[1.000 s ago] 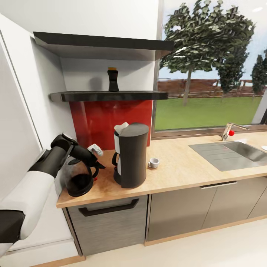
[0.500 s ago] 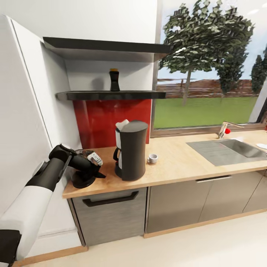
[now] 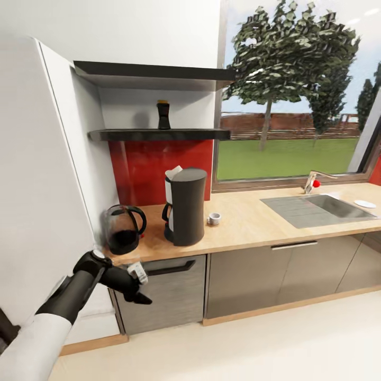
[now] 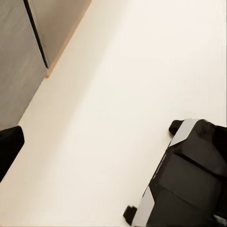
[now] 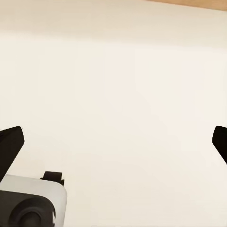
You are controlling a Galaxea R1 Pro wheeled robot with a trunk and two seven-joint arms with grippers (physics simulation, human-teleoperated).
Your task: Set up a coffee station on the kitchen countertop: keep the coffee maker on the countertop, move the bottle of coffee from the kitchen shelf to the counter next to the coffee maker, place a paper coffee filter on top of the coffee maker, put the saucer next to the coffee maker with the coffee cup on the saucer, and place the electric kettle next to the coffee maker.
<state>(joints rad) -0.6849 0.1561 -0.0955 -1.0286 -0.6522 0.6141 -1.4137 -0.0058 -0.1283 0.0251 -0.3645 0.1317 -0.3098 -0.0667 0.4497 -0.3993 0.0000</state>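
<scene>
Glass kettle (image 3: 123, 229) on wooden counter (image 3: 254, 227).
Left claw (image 3: 138, 288) hangs below it, empty; right claw's fingers (image 5: 10, 144) spread wide.

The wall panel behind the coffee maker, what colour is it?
Glossy red; the wall panel shows best in the head view, behind the coffee maker.

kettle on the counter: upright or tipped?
Upright. The electric kettle stands on its base on the countertop, handle to the side, left of the coffee maker. The left gripper hangs below the counter edge, apart from it.
</scene>
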